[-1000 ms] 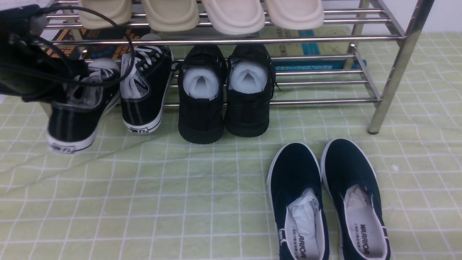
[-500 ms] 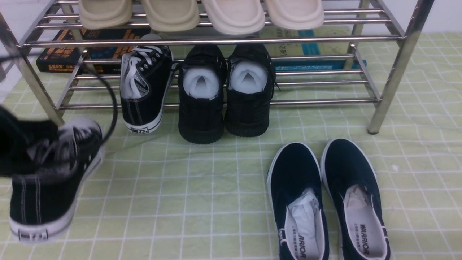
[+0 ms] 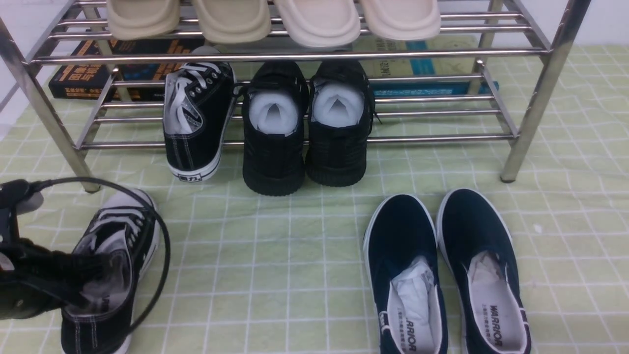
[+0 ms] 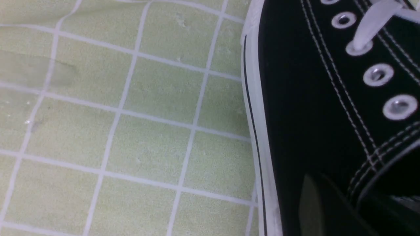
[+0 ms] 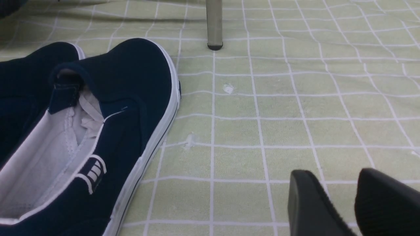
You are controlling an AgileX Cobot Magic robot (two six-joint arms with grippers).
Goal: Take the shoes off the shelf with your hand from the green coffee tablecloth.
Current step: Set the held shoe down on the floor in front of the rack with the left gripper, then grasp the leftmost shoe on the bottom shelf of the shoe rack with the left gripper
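One black canvas sneaker [image 3: 110, 265] with white laces stands on the green checked tablecloth [image 3: 275, 255] at the front left. My left gripper [image 3: 73, 280] is shut on its collar, one finger inside the shoe opening. The left wrist view shows the sneaker's side and eyelets [image 4: 328, 98] up close, with a dark finger [image 4: 311, 203] against it. The other canvas sneaker [image 3: 194, 123] sits heel-out on the lower tier of the steel shelf [image 3: 295, 56]. My right gripper [image 5: 334, 193] hangs a little open and empty above the cloth, out of the front view.
Two all-black knit sneakers [image 3: 275, 147] stuffed with white paper sit on the lower tier. Beige slippers [image 3: 275, 19] lie on the upper tier. Navy slip-ons [image 3: 442, 275] stand on the cloth at the front right, beside my right gripper [image 5: 108, 114]. Books [image 3: 98, 73] lie behind the shelf.
My left gripper has carried the canvas sneaker from the shelf's left end down and toward me; the sneaker now rests on the cloth at the front left. The right arm's state earlier is not shown.
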